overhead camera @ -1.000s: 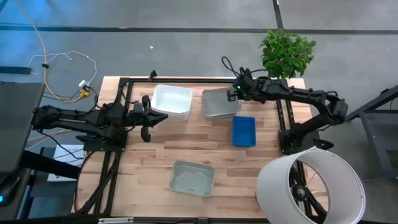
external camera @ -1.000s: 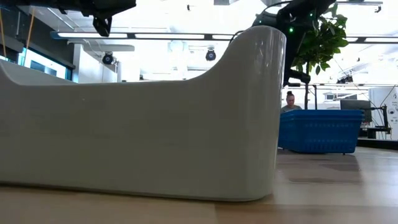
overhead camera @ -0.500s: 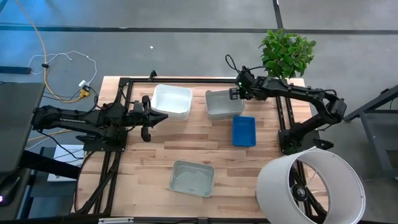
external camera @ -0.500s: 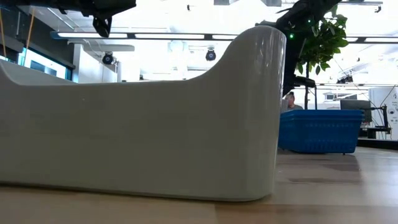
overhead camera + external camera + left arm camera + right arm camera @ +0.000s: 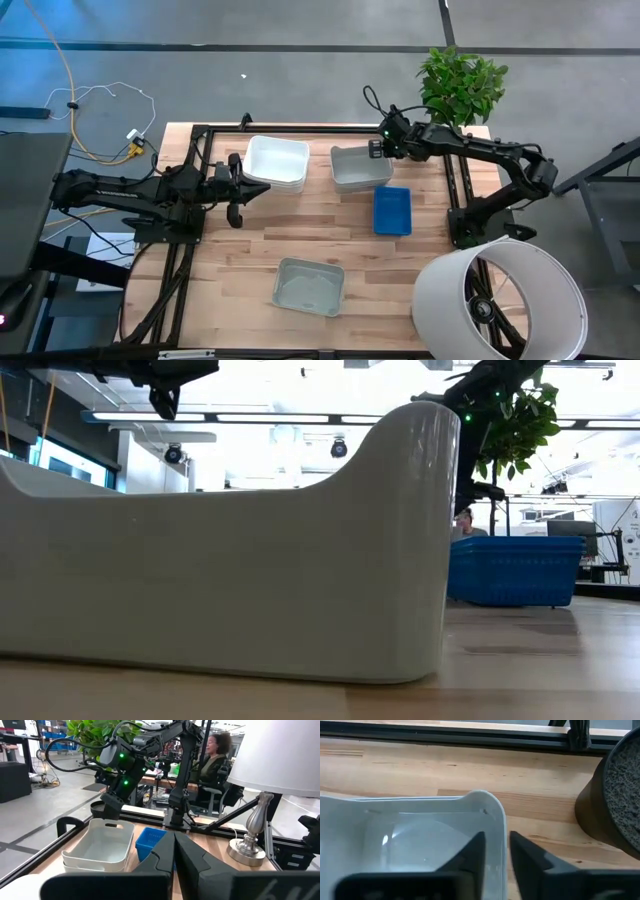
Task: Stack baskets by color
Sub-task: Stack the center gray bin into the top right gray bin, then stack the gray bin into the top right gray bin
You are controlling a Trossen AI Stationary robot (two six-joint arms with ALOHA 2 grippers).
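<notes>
Since the earlier frame, the right gripper [image 5: 376,149] has carried the grey basket [image 5: 360,167] slightly rightward; its stack now sits at the far edge, just beside the blue basket [image 5: 392,210].

Near to far: one grey basket [image 5: 309,285] lies alone at the near edge. At mid-table, the left gripper [image 5: 238,186] waits fully closed and empty beside the white baskets [image 5: 276,163]. At the far side, the right fingers [image 5: 470,855] straddle the grey rim, slightly parted; release appears under way.

Next move, by judgement: retract clear, then grip the blue basket.
</notes>
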